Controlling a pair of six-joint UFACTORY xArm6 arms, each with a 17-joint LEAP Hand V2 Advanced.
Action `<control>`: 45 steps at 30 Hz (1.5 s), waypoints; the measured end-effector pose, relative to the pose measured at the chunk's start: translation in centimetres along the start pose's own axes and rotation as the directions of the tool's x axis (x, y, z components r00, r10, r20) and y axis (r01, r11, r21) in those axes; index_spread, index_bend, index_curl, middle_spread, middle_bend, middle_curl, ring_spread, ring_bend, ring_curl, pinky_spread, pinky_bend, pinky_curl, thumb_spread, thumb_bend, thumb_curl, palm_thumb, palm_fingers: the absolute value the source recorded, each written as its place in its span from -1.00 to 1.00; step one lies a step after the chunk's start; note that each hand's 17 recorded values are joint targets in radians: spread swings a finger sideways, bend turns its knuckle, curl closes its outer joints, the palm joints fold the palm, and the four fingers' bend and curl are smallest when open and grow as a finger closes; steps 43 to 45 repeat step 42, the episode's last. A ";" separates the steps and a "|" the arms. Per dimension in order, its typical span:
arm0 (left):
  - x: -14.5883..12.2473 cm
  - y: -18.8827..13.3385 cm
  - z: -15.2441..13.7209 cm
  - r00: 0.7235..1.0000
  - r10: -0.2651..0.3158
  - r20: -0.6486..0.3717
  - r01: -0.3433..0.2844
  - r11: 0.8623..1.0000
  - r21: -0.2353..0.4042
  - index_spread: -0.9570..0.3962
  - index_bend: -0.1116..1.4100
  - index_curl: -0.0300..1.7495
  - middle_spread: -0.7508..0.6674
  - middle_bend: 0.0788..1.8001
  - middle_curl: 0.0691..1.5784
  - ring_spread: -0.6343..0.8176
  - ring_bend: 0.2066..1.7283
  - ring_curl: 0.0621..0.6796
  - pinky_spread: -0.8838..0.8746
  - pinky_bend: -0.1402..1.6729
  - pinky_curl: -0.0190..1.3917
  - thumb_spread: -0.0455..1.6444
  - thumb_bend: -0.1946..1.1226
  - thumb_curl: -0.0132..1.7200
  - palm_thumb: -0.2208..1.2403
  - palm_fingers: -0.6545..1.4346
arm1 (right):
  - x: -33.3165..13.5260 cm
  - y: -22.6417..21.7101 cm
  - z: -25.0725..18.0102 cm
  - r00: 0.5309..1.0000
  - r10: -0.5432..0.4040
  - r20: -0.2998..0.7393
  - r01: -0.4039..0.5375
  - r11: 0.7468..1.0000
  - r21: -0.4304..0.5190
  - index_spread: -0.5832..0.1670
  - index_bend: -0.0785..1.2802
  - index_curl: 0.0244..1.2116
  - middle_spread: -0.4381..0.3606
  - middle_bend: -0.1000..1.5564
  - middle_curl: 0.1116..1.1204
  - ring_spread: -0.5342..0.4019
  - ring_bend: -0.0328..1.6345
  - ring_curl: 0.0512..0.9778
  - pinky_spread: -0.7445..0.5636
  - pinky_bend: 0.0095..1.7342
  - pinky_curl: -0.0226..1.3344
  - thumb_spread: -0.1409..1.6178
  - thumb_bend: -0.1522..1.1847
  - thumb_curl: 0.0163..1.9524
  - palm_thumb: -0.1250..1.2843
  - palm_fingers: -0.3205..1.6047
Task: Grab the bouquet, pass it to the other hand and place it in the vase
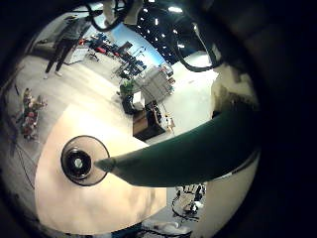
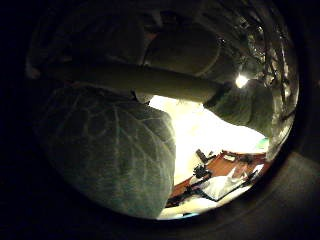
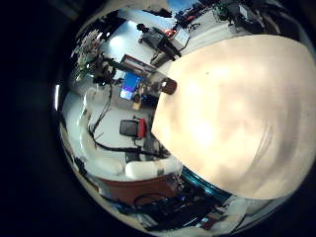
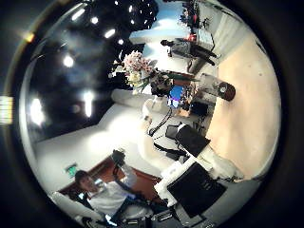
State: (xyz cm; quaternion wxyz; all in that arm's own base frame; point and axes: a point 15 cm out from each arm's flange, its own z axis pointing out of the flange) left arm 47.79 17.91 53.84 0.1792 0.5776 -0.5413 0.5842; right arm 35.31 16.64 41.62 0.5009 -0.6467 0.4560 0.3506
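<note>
The bouquet's stem crosses close in front of my left palm, its lower end pointing toward the vase, which stands upright on the table and is seen from above with its mouth open. A large leaf and the stem fill the left thumb side view. From the right hand's side, the bouquet's flowers show held up by the left hand beyond the table edge, with the vase a little way off. My right hand's fingers hang relaxed, holding nothing.
The vase stands near one edge of the table. Desks, a monitor and equipment stand on the floor beyond that edge. The left arm rises beside the table.
</note>
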 end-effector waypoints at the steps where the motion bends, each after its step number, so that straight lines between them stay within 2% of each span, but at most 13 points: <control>1: -0.4 0.0 0.4 1.000 -0.002 0.012 0.002 1.000 -0.006 -0.74 -0.11 0.49 -0.70 0.20 0.25 -0.69 0.67 0.55 -0.52 0.73 -0.04 0.32 -0.72 -0.08 0.58 0.69 | 0.0 0.0 0.0 1.000 -0.001 0.000 0.001 1.000 0.000 -0.45 -0.63 -0.55 0.16 -0.65 -0.56 0.53 -0.37 -0.64 0.82 -0.34 -0.53 0.26 -0.81 -0.52 0.23 -0.50; 9: -1.6 -0.4 1.1 1.000 -0.025 0.011 0.025 1.000 -0.008 -0.74 -0.15 0.50 -0.70 0.18 0.25 -0.69 0.66 0.54 -0.53 0.71 -0.04 0.29 -0.75 -0.10 0.54 0.68 | -0.2 0.0 -0.1 1.000 -0.005 -0.002 0.005 1.000 0.002 -0.45 -0.63 -0.54 0.15 -0.65 -0.57 0.53 -0.38 -0.64 0.82 -0.35 -0.55 0.26 -0.81 -0.52 0.23 -0.48; 12: -3.2 -0.6 1.4 0.998 -0.070 0.002 0.070 0.997 -0.008 -0.72 -0.29 0.45 -0.68 0.15 0.17 -0.74 0.46 0.40 -0.58 0.64 -0.10 0.23 -0.82 -0.18 0.28 0.58 | -0.1 0.0 -0.1 1.000 -0.003 -0.001 0.003 1.000 0.002 -0.44 -0.63 -0.53 0.12 -0.65 -0.58 0.53 -0.39 -0.64 0.82 -0.35 -0.56 0.26 -0.81 -0.52 0.23 -0.48; 14: -4.6 -0.3 2.0 0.995 -0.103 -0.014 0.102 0.994 -0.025 -0.61 -0.44 0.40 -0.60 0.00 0.14 -0.59 0.20 0.33 -0.54 0.48 -0.11 0.21 -0.84 -0.25 0.07 -0.12 | -0.2 0.0 -0.1 1.000 -0.006 -0.002 0.006 1.000 0.002 -0.44 -0.62 -0.53 0.11 -0.66 -0.58 0.53 -0.39 -0.64 0.82 -0.36 -0.56 0.26 -0.81 -0.52 0.23 -0.48; 15: -5.1 0.0 2.6 0.993 -0.114 -0.024 0.113 0.993 -0.045 -0.48 -0.53 0.35 -0.32 -0.30 0.10 -0.31 0.13 0.39 -0.22 0.28 -0.10 0.19 -0.88 -0.30 -0.08 -0.66 | -0.2 0.0 -0.1 1.000 -0.008 -0.002 0.008 1.000 0.002 -0.43 -0.62 -0.53 0.10 -0.66 -0.59 0.53 -0.39 -0.64 0.82 -0.36 -0.57 0.27 -0.81 -0.52 0.24 -0.47; 16: -5.5 0.3 3.2 0.992 -0.124 -0.036 0.121 0.990 -0.067 -0.36 -0.69 0.29 -0.12 -0.47 -0.01 -0.10 0.04 0.16 -0.04 0.15 -0.18 0.16 -0.89 -0.34 -0.19 -0.84 | -0.3 0.0 -0.1 1.000 -0.010 -0.003 0.010 1.000 0.003 -0.43 -0.62 -0.52 0.10 -0.66 -0.59 0.53 -0.39 -0.64 0.82 -0.36 -0.57 0.27 -0.81 -0.52 0.24 -0.47; 19: -7.1 0.3 2.0 0.990 -0.139 -0.035 0.138 0.989 -0.046 -0.07 -0.83 0.12 0.30 -0.71 -0.26 0.26 -0.17 -0.28 0.33 -0.09 -0.43 0.09 -0.84 -0.43 -0.37 -0.79 | -0.6 0.0 -0.3 1.000 -0.019 -0.007 0.019 1.000 0.007 -0.43 -0.62 -0.52 0.10 -0.66 -0.59 0.53 -0.39 -0.64 0.82 -0.36 -0.57 0.27 -0.81 -0.52 0.24 -0.47; 22: -8.7 -0.4 -0.6 0.991 -0.133 0.003 0.133 0.991 0.029 0.16 -0.85 -0.05 0.56 -0.81 -0.39 0.47 -0.28 -0.44 0.54 -0.20 -0.53 0.04 -0.80 -0.47 -0.46 -0.73 | -0.7 0.0 -0.5 1.000 -0.025 -0.011 0.025 1.000 0.013 -0.43 -0.62 -0.51 0.09 -0.66 -0.60 0.53 -0.39 -0.64 0.83 -0.36 -0.58 0.27 -0.81 -0.52 0.24 -0.46; 25: -10.5 -0.1 -3.1 0.986 -0.168 0.021 0.166 0.984 0.068 0.32 -0.83 -0.22 0.72 -0.87 -0.46 0.59 -0.36 -0.52 0.68 -0.27 -0.59 0.01 -0.78 -0.51 -0.51 -0.67 | -1.0 0.0 -0.6 0.999 -0.032 -0.014 0.032 0.999 0.018 -0.41 -0.62 -0.51 0.09 -0.66 -0.61 0.53 -0.39 -0.64 0.83 -0.36 -0.58 0.27 -0.81 -0.52 0.24 -0.45; 31: -12.0 1.3 -8.4 0.977 -0.213 0.027 0.208 0.969 0.137 0.45 -0.79 -0.44 0.84 -0.90 -0.56 0.70 -0.45 -0.60 0.79 -0.34 -0.65 -0.01 -0.77 -0.55 -0.55 -0.62 | -1.3 0.1 -0.4 0.999 -0.043 -0.011 0.043 0.999 0.008 -0.41 -0.61 -0.49 0.08 -0.66 -0.62 0.53 -0.39 -0.64 0.83 -0.38 -0.59 0.27 -0.81 -0.52 0.24 -0.44; 36: -8.8 4.5 -11.9 0.979 -0.206 0.001 0.204 0.972 0.118 0.47 -0.76 -0.59 0.88 -0.91 -0.64 0.76 -0.52 -0.65 0.85 -0.39 -0.69 0.00 -0.76 -0.57 -0.55 -0.60 | -2.0 0.5 0.2 0.997 -0.076 -0.010 0.076 0.997 -0.017 -0.42 -0.61 -0.48 0.07 -0.66 -0.62 0.54 -0.40 -0.64 0.83 -0.38 -0.60 0.27 -0.81 -0.52 0.24 -0.42; 42: -7.0 8.2 -12.5 0.973 -0.229 0.021 0.224 0.964 0.145 0.48 -0.72 -0.69 0.88 -0.91 -0.71 0.78 -0.58 -0.67 0.87 -0.43 -0.71 0.02 -0.76 -0.58 -0.56 -0.56 | -3.6 1.4 1.2 0.987 -0.161 -0.010 0.160 0.986 -0.043 -0.40 -0.62 -0.48 0.11 -0.66 -0.63 0.52 -0.40 -0.64 0.84 -0.38 -0.60 0.27 -0.81 -0.51 0.24 -0.42; 45: -7.0 8.2 -12.5 0.973 -0.229 0.021 0.224 0.964 0.145 0.48 -0.72 -0.69 0.88 -0.91 -0.71 0.78 -0.58 -0.67 0.87 -0.43 -0.71 0.02 -0.76 -0.58 -0.56 -0.56 | -3.6 1.4 1.2 0.987 -0.161 -0.010 0.160 0.986 -0.043 -0.40 -0.62 -0.48 0.11 -0.66 -0.63 0.52 -0.40 -0.64 0.84 -0.38 -0.60 0.27 -0.81 -0.51 0.24 -0.42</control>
